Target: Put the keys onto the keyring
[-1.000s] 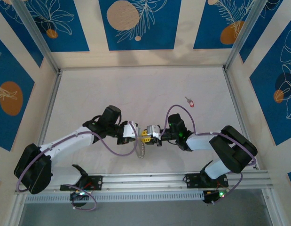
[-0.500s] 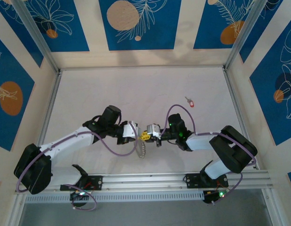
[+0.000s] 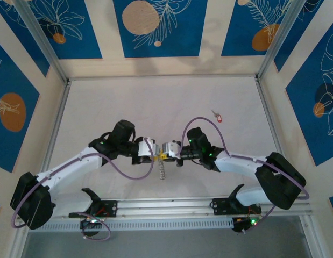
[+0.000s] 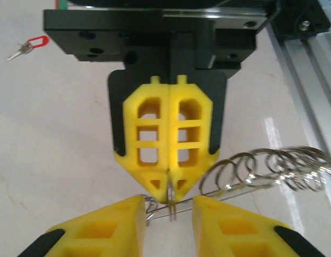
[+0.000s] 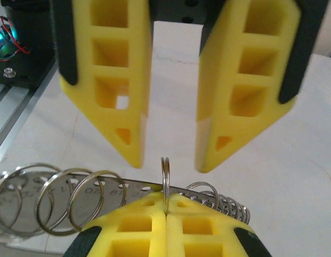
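Note:
A small silver key with a red tag (image 3: 217,116) lies far right on the table, and shows in the left wrist view as the key (image 4: 29,46) at top left. The keyring (image 5: 165,172) is a thin split ring standing edge-on, one of several on a flat metal strip (image 5: 58,187). My right gripper (image 5: 166,200) is shut on that keyring. My left gripper (image 4: 168,214) is open, its fingers (image 5: 134,134) either side of the keyring without touching it. From above, the left gripper (image 3: 154,156) and right gripper (image 3: 167,155) meet tip to tip mid-table, the strip of rings (image 3: 163,171) hanging below.
White tabletop (image 3: 155,107) walled by blue patterned panels. An aluminium rail (image 3: 171,207) runs along the near edge, close behind the hanging rings. Purple cables loop over both arms.
The right gripper has shut on the ring and the left gripper has opened and let go. Both wrists shifted slightly away from the near rail, the right arm stretching out.

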